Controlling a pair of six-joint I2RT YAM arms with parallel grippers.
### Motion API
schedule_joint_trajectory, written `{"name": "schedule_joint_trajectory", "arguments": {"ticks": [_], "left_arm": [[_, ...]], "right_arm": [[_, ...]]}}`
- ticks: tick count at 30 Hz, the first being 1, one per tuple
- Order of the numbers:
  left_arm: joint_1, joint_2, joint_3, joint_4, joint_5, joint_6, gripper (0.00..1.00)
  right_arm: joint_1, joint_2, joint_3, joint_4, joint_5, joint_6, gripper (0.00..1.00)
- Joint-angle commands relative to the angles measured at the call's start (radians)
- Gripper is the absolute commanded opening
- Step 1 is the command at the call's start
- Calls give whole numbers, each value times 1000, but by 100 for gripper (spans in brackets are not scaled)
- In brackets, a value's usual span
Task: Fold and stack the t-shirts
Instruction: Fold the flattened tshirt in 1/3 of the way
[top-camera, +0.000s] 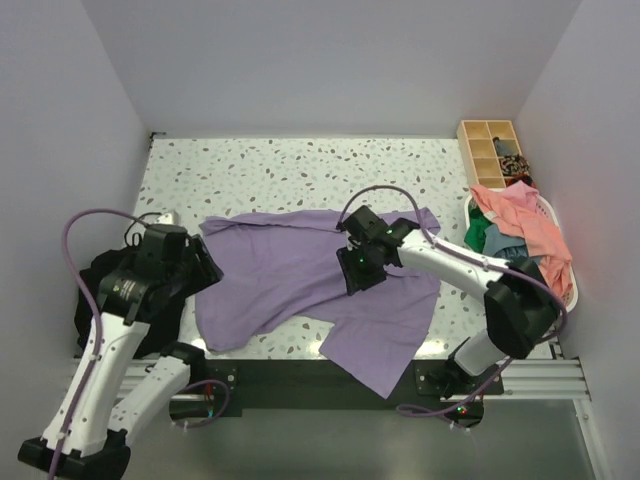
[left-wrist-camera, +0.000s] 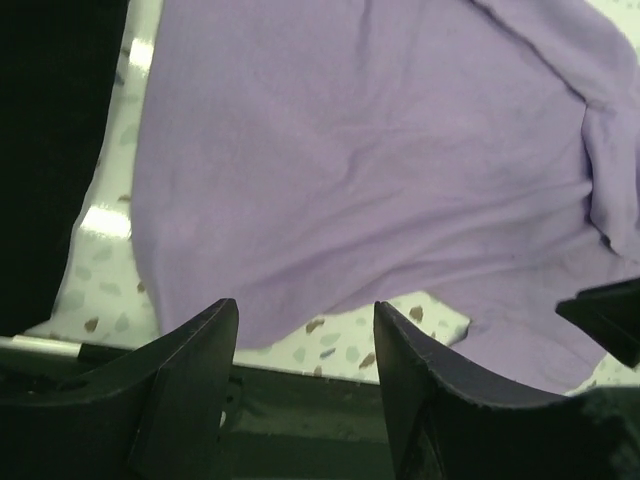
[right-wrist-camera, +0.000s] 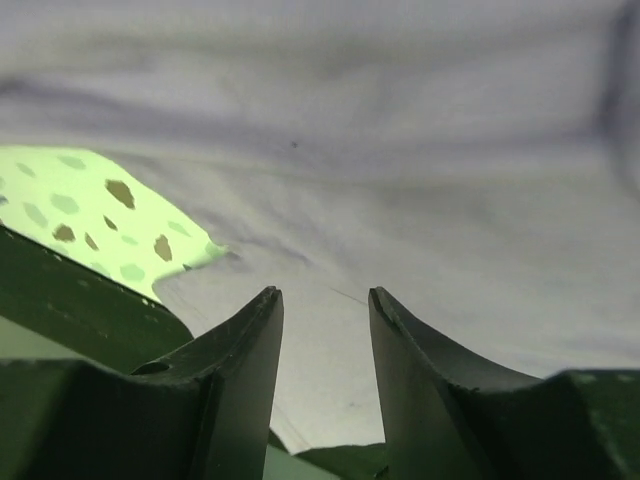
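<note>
**A:** Where does the lavender t-shirt (top-camera: 290, 275) lie?

**B:** Spread out but rumpled on the speckled table (top-camera: 300, 165), roughly in the middle. One sleeve points to the front, over the near edge.

**A:** And the other shirts?

**B:** A pink t-shirt (top-camera: 525, 220) is heaped in the white basket (top-camera: 572, 285) at the right edge. A teal t-shirt (top-camera: 480, 232) is bunched under it, on the basket's left side.

**A:** What is the right tool (right-wrist-camera: 325, 305) doing?

**B:** It sits low over the right half of the lavender cloth. Its fingers are partway apart. Cloth fills the wrist view past the tips, but I see nothing pinched between them.

**A:** The left tool (left-wrist-camera: 305, 325)?

**B:** It is at the shirt's left edge, above the near hem, with its fingers clearly spread. Nothing is between them, only cloth and table below.

**A:** Anything else around?

**B:** A black bundle (top-camera: 95, 290) lies at the left edge of the table under the left arm. A wooden box (top-camera: 490, 145) with compartments stands at the back right, just behind the basket.
</note>
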Motion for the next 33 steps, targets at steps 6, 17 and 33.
{"name": "schedule_joint_trajectory", "arguments": {"ticks": [6,17,33], "left_arm": [[-2,380,-262,778,-48,92,65],[-2,850,-151,1137,-65,150,62],[24,1363,241,1142,-80,247,58]], "right_arm": [[-176,55,232,107,234,11,47],[-368,353,336,171,234,26,46],[-489,746,795,89,214,17,46]]}}
